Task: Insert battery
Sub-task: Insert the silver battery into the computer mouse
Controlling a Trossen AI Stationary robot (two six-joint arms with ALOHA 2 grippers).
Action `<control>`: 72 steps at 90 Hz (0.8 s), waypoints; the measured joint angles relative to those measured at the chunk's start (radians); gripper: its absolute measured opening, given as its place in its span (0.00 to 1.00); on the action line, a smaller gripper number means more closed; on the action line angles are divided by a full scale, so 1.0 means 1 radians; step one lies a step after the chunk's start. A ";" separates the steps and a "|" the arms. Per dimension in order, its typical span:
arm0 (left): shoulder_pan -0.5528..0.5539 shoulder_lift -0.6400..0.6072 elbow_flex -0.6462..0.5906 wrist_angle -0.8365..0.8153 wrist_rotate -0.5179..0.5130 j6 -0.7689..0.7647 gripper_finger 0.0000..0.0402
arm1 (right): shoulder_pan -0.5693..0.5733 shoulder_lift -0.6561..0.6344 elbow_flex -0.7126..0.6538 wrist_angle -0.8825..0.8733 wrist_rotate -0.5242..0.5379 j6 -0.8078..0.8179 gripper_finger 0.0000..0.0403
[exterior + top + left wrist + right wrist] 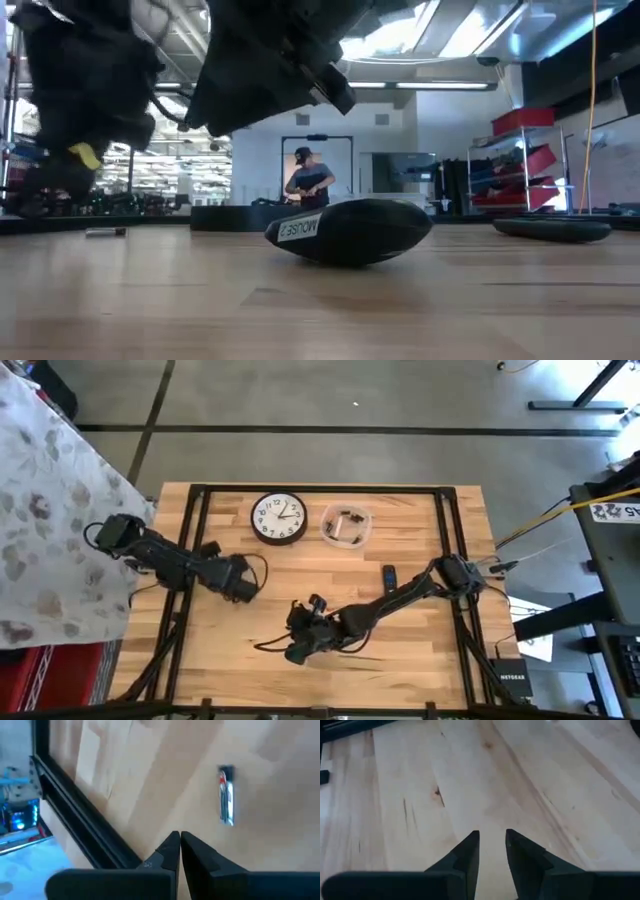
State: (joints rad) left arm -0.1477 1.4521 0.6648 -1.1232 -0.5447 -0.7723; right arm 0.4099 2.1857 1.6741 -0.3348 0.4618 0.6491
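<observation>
Looking down on your table [400, 650], you have the right gripper [298, 650] low near the front edge, fingers [468, 854] parted by a narrow gap over bare wood, grasping nothing. Your left gripper [243, 582] sits left of centre with its fingers [170, 851] pressed together, also empty. A battery [226, 795] lies loose on the wood ahead of that left gripper. The mouse [350, 231] rests upside down at the table's middle. A clock [279, 518] and a clear tub [346, 525] sit along the back edge.
</observation>
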 joint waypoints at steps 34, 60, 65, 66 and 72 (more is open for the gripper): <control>0.185 -0.002 -0.067 0.284 0.188 0.170 0.00 | 0.002 0.000 0.000 0.001 -0.007 -0.004 0.19; 0.088 -0.031 -0.020 0.294 0.286 0.127 0.00 | -0.002 0.007 0.002 0.003 0.018 -0.022 0.19; 0.073 -0.042 -0.012 0.305 0.281 0.126 0.00 | -0.004 0.011 0.002 0.001 0.032 -0.030 0.19; 0.070 -0.044 -0.010 0.306 0.280 0.126 0.00 | -0.005 0.012 0.002 0.000 0.034 -0.030 0.19; 0.054 -0.059 0.002 0.301 0.253 0.126 0.00 | -0.012 0.023 0.002 0.007 0.036 -0.030 0.19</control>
State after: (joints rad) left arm -0.0935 1.3935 0.6672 -0.8221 -0.2912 -0.6468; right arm 0.3976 2.2090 1.6756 -0.3280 0.4974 0.6193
